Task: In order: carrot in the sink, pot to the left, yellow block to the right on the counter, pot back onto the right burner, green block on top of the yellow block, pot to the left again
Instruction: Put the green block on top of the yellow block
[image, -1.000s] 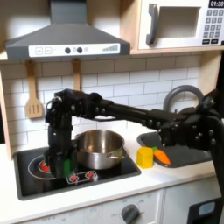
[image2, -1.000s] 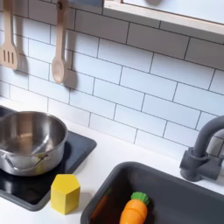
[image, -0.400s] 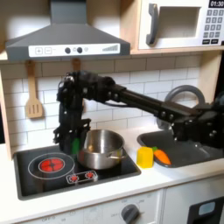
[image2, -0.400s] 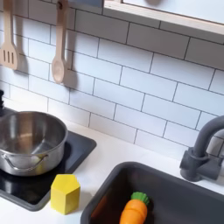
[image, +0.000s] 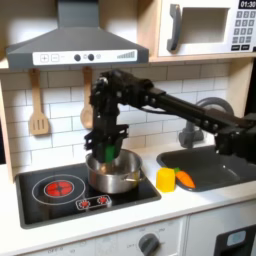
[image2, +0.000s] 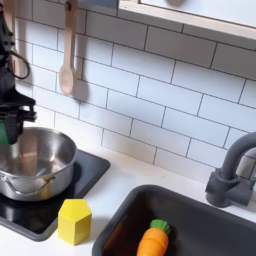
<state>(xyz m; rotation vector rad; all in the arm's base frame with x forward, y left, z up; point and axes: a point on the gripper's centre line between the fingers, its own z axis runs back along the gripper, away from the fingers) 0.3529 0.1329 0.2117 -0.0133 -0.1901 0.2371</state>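
Observation:
My gripper (image: 108, 156) hangs over the shiny pot (image: 113, 173), shut on the small green block (image: 108, 152). In the second exterior view the gripper (image2: 8, 126) enters at the left edge above the pot (image2: 35, 161), and the green block (image2: 3, 131) shows between its fingers. The pot stands on the right side of the black cooktop and covers the right burner. The yellow block (image: 165, 179) sits on the cream counter (image: 200, 206) between cooktop and sink; it also appears in the second exterior view (image2: 74, 221). The orange carrot (image: 185, 179) lies in the dark sink (image: 220, 172), near its left edge (image2: 153, 240).
The left burner (image: 60, 187) glows red on the cooktop. A curved faucet (image2: 232, 170) rises behind the sink (image2: 205, 215). Wooden utensils (image2: 67, 50) hang on the tiled wall. A range hood (image: 75, 40) and a microwave (image: 205, 25) sit overhead.
The arm has swung from the left burner to the first exterior view's right and risen, carrying the green block over the pot. Pot, yellow block and carrot have stayed put.

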